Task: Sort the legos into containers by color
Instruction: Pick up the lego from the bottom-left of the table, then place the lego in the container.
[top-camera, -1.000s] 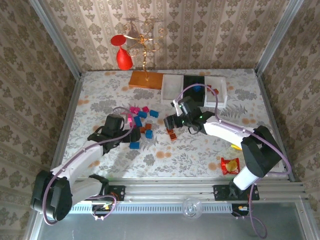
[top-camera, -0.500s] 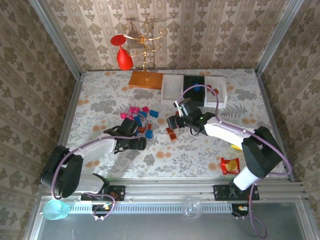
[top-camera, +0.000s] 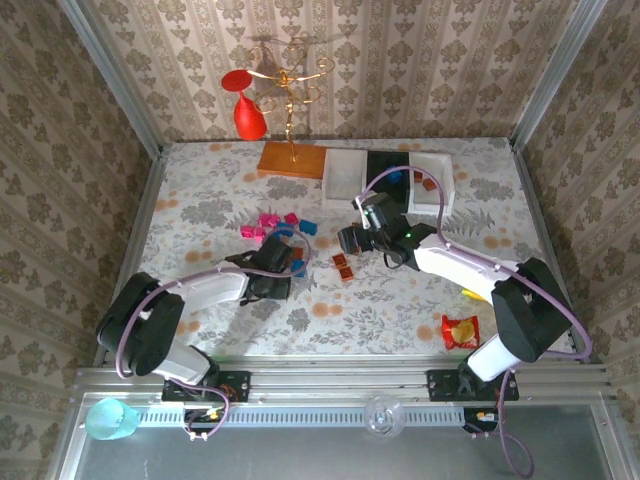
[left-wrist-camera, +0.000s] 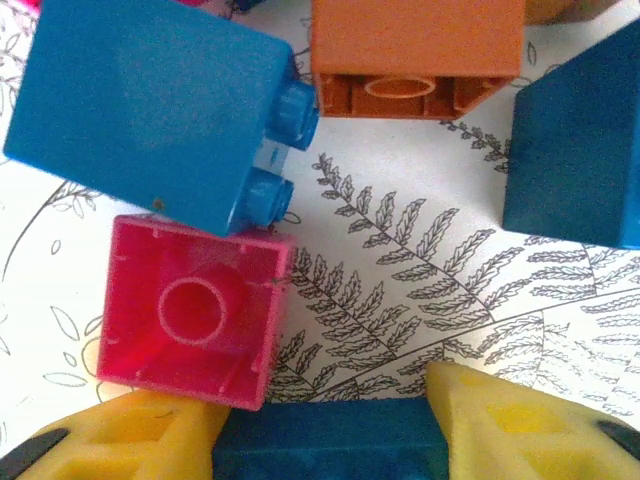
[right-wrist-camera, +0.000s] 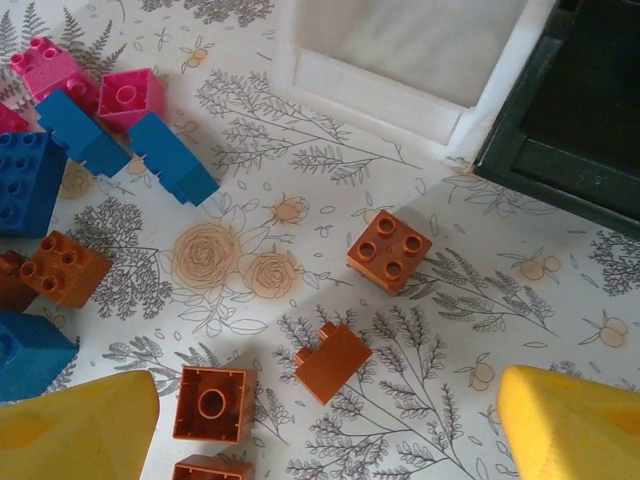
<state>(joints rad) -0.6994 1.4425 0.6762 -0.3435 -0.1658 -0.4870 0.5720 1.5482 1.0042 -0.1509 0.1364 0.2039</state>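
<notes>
**Top external:** L gripper (top-camera: 280, 272) sits low at the 6 o'clock edge of the legos (top-camera: 270, 222) pile. R gripper (top-camera: 352, 240) hangs at 3 o'clock of the pile, above loose orange-brown bricks (top-camera: 342, 266). The trays lie at 1 o'clock of the pile: near white tray (top-camera: 330, 182), then black tray (top-camera: 377, 160) w/ a blue piece in it, then far white tray (top-camera: 447, 190) w/ orange-brown pieces. Judged step: pick phase, most of the sorting not yet done.

**Left wrist:** fingers (left-wrist-camera: 130, 440) narrow. The held blue brick (left-wrist-camera: 325, 440) fills the gap and touches both pads. A pink brick (left-wrist-camera: 195, 315) lies at 10 o'clock of it, touching the left pad. Next probably calls for a straight lift so the pink one isn't dragged, then a carry to the black tray.

**Right wrist:** fingers (right-wrist-camera: 80, 430) wide apart, nothing between them. A studs-up brick (right-wrist-camera: 390, 250) lies at 12 o'clock of the gap and a tipped brick (right-wrist-camera: 332, 362) just nearer. Next calls for centring on one brick, descending, then going to the far white tray.
</notes>
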